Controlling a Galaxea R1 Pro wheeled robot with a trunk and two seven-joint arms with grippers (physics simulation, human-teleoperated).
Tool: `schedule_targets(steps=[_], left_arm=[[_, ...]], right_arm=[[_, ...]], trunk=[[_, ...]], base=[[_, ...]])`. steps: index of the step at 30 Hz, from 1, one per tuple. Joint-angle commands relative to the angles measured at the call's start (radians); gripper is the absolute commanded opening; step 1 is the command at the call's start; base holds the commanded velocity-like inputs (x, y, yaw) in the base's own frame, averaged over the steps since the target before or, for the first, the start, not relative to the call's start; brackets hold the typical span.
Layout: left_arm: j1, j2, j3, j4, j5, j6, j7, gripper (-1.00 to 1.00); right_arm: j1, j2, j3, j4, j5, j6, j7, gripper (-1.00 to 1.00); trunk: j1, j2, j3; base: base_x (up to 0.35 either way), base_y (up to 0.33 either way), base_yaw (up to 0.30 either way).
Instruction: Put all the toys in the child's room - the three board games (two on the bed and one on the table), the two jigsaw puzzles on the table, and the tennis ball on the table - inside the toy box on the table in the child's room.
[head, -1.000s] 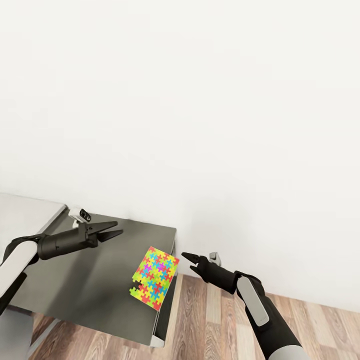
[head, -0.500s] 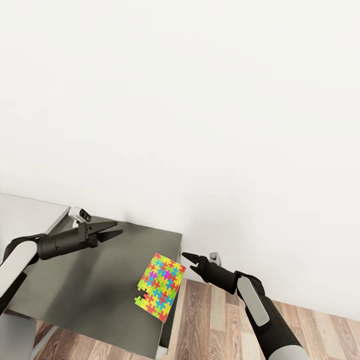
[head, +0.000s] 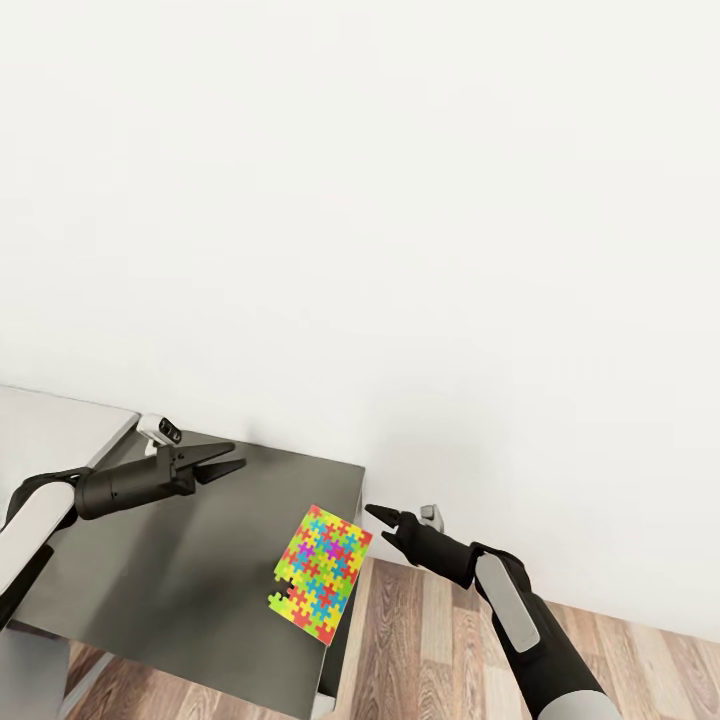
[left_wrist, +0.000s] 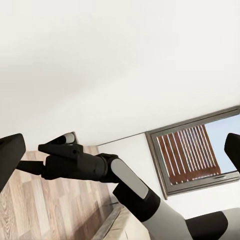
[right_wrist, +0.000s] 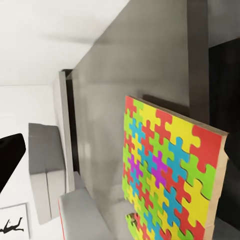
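Both claws are empty: left claw (head: 228, 459) parted over the dark grey table (head: 180, 570), right claw (head: 378, 518) open beside the bright multicoloured jigsaw panel (head: 322, 570), not yet picked up.

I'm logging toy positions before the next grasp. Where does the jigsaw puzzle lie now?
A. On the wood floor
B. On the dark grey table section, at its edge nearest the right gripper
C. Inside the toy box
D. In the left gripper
B: the jigsaw puzzle lies flat on the dark grey table at its edge, with the right gripper just beyond it, not touching.
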Motion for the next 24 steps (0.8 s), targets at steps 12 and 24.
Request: schedule_targets(steps=[12,24], left_arm=[[-0.001,0.001,-0.002,0.001,0.000,0.003,-0.004,1.00],[-0.001,0.001,-0.001,0.001,0.000,0.003,-0.004,1.00]], right_arm=[[-0.001,0.000,-0.001,0.002,0.000,0.004,0.002,1.00],[-0.001,0.001,-0.001,0.003,0.001,0.004,0.002,1.00]], trunk=[[0.027,-0.050,-0.023],[0.073,-0.134,-0.060]], base=[[0.000,0.000,0.000],[0.000,0.000,0.000]])
